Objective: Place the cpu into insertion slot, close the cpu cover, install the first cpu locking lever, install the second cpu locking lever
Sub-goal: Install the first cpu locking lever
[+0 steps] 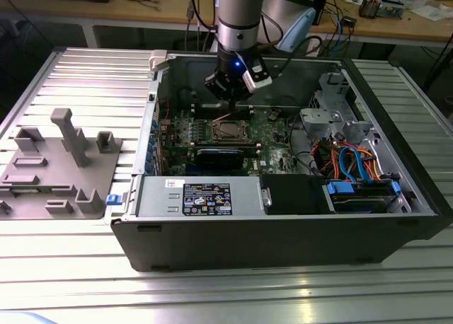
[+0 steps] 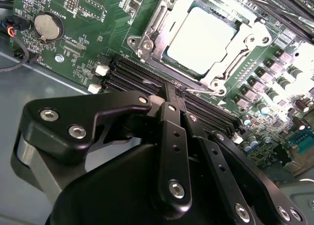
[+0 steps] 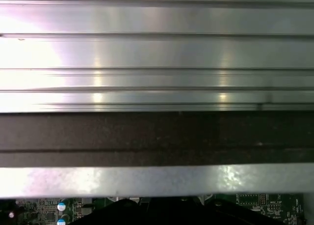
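Note:
The cpu (image 2: 198, 38), a flat square with a dull silver top, lies in the socket on the green motherboard (image 2: 73, 53). The silvery cpu cover (image 2: 158, 31) lies flat around it, its square window framing the chip. My gripper (image 2: 175, 95) has its black fingers (image 2: 169, 131) pressed together, shut, with the tips just off the socket's near edge. A thin wire locking lever (image 2: 198, 91) runs along that edge right at the tips. In the exterior view the gripper (image 1: 226, 113) hangs inside the open computer case, just behind the socket (image 1: 228, 131).
Black memory slots (image 2: 140, 77) run beside the socket and a coin battery (image 2: 47, 25) sits farther off. The case walls (image 1: 283, 232), power supply (image 1: 205, 197) and drive cage with cables (image 1: 354, 165) surround the board. A grey fixture (image 1: 60, 161) stands at the exterior view's left.

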You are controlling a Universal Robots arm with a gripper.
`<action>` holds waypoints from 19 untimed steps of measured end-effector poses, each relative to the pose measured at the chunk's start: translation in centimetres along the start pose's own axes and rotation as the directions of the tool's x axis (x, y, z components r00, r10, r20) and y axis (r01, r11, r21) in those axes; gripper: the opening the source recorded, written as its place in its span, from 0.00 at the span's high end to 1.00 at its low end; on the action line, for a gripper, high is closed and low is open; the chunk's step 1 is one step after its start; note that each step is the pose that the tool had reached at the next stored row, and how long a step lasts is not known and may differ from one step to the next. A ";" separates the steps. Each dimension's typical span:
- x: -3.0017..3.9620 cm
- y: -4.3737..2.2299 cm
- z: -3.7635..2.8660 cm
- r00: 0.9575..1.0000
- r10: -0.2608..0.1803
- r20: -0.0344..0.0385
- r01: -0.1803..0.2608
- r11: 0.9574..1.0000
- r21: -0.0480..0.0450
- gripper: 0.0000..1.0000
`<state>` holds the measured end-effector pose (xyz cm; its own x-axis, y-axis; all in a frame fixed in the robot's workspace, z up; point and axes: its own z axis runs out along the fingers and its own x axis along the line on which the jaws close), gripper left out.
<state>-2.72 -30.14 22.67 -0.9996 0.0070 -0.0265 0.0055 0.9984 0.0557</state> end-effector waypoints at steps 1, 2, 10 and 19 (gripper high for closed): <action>-0.05 0.00 0.04 1.000 0.000 0.000 0.000 1.000 0.000 0.89; -0.11 0.00 0.10 1.000 0.001 0.000 -0.001 1.000 0.000 0.89; -0.46 -0.03 0.61 1.000 0.020 -0.001 -0.020 1.000 0.001 0.89; -0.70 -0.06 1.18 1.000 0.029 0.000 -0.029 1.000 0.001 0.89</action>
<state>-1.99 -30.14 21.51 -0.9990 0.0364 -0.0244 0.0350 0.9978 0.0556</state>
